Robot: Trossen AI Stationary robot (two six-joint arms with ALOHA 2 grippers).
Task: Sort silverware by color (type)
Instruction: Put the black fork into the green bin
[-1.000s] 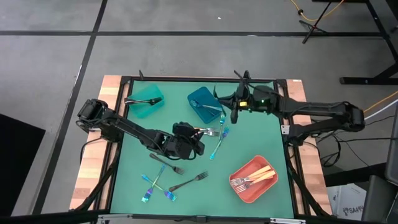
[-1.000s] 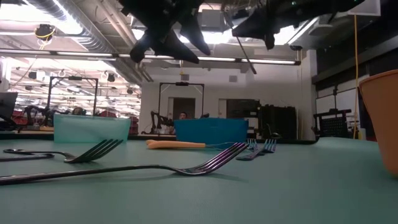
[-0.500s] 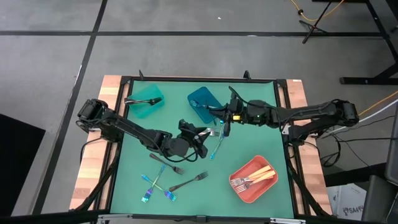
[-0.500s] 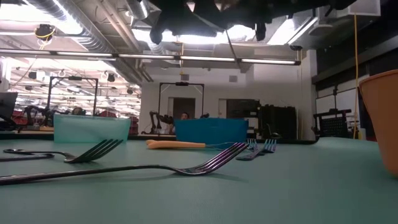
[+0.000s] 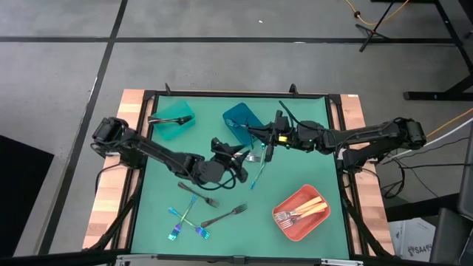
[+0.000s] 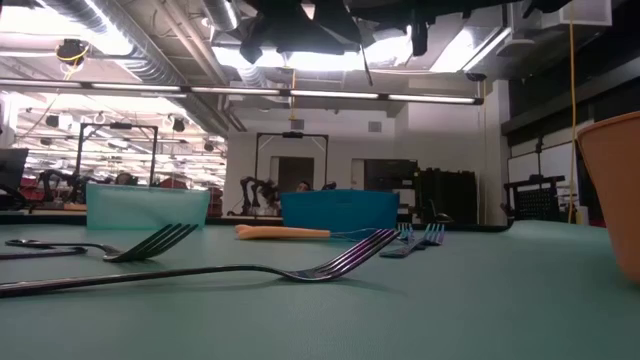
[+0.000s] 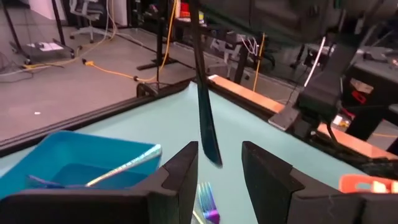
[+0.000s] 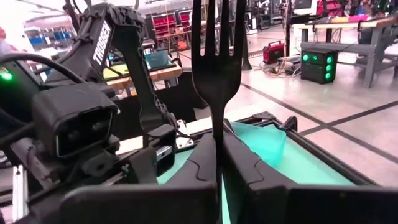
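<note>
The right arm stretches in from the table's right edge toward the middle, its right gripper (image 5: 270,138) clamped tight on a black fork (image 8: 216,62) just beside the blue bin (image 5: 242,120). The right wrist view shows what the overhead cannot: the fork stands upright between the closed fingers (image 8: 200,163), tines up, with the teal bin (image 8: 264,142) behind it and the other arm's dark body close by. The left arm reaches across the green mat from the table's left edge, bent at the elbow, and its left gripper (image 5: 235,154) hangs near the middle with the fingers spread apart and nothing between them. In the left wrist view the black fork's handle (image 7: 204,93) dangles just beyond those parted fingers (image 7: 184,169), above the blue bin (image 7: 68,163), which holds an iridescent fork (image 7: 124,168); whether the handle touches either finger is hard to tell from this angle. The overhead view alone gives the rest of the sort: gold-handled forks (image 5: 301,211) lie in the coral-red bin (image 5: 292,228), a black fork sits in the teal bin (image 5: 174,120), and black forks (image 5: 222,216) and iridescent forks (image 5: 175,222) lie loose on the mat near the front. The low view shows two of those loose forks (image 6: 300,270) lying flat on the mat, with both grippers only as dark shapes overhead.
</note>
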